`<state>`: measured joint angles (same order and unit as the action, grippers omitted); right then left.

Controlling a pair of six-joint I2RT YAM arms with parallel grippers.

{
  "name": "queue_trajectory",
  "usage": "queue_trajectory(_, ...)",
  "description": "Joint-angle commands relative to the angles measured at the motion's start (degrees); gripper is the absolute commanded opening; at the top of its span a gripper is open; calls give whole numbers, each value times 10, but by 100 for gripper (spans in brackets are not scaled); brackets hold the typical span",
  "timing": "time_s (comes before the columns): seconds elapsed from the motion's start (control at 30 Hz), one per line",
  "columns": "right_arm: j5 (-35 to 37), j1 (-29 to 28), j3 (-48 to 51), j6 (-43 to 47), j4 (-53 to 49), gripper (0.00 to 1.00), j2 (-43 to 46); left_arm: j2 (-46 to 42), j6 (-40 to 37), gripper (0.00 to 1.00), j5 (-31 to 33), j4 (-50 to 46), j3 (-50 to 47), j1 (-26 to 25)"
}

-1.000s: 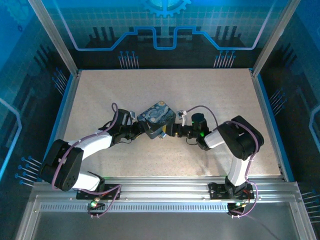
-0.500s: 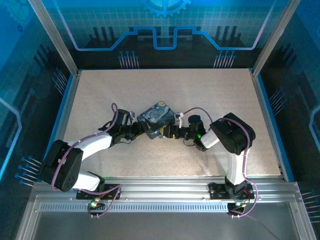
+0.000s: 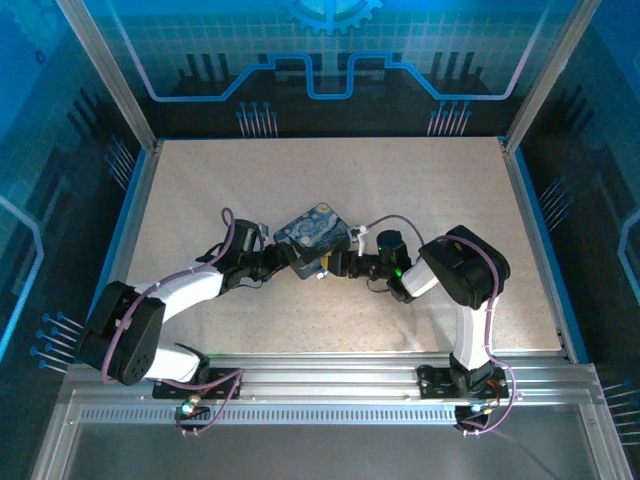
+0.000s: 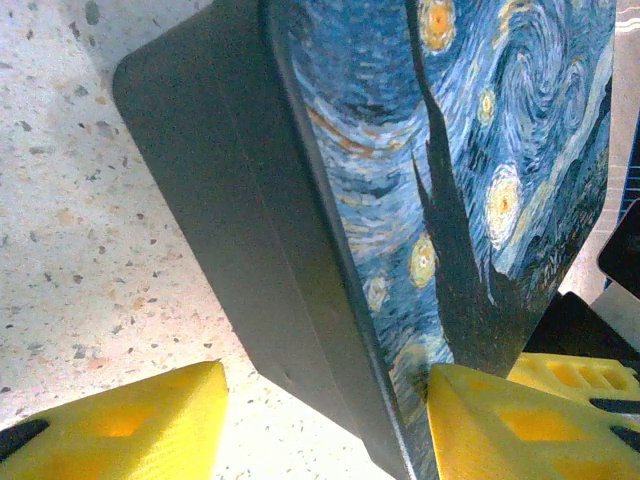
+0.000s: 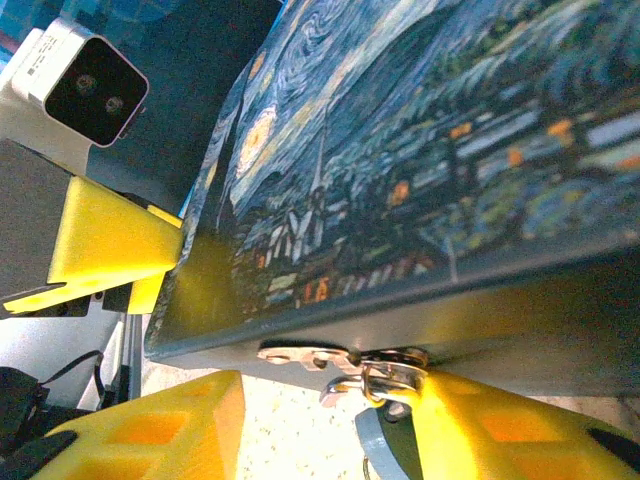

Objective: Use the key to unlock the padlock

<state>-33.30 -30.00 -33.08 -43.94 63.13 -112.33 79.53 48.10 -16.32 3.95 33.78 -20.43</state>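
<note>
Left gripper [image 4: 325,388] half open astride the starry-night tin [image 4: 480,150] corner, right gripper [image 5: 333,400] open around the hasp-hung padlock [image 5: 385,452].

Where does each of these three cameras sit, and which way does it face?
Top external: above and behind the bases, looking down on the table; both arms, left hand and right hand flanking the painted tin.
Left wrist: on the left arm, looking past its yellow fingers at the tin's dark side.
Right wrist: on the right arm, low, facing the tin's latch between its fingertips.
Shared: all see the tin; right wrist also catches the left wrist's camera.
</note>
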Motion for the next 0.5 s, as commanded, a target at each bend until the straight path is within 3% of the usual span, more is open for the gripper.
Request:
queue_trajectory(0.0, -12, -8, 10, 4, 32, 47, -1, -5, 1, 56, 14, -36, -17, -4)
queue_trajectory(0.23, -13, -7, 21, 4, 46, 46, 5, -7, 2, 56, 14, -36, -20, -5)
queue_trajectory(0.47, -11, -5, 24, 5, 44, 37, 5, -7, 3, 56, 16, -35, -21, -6)
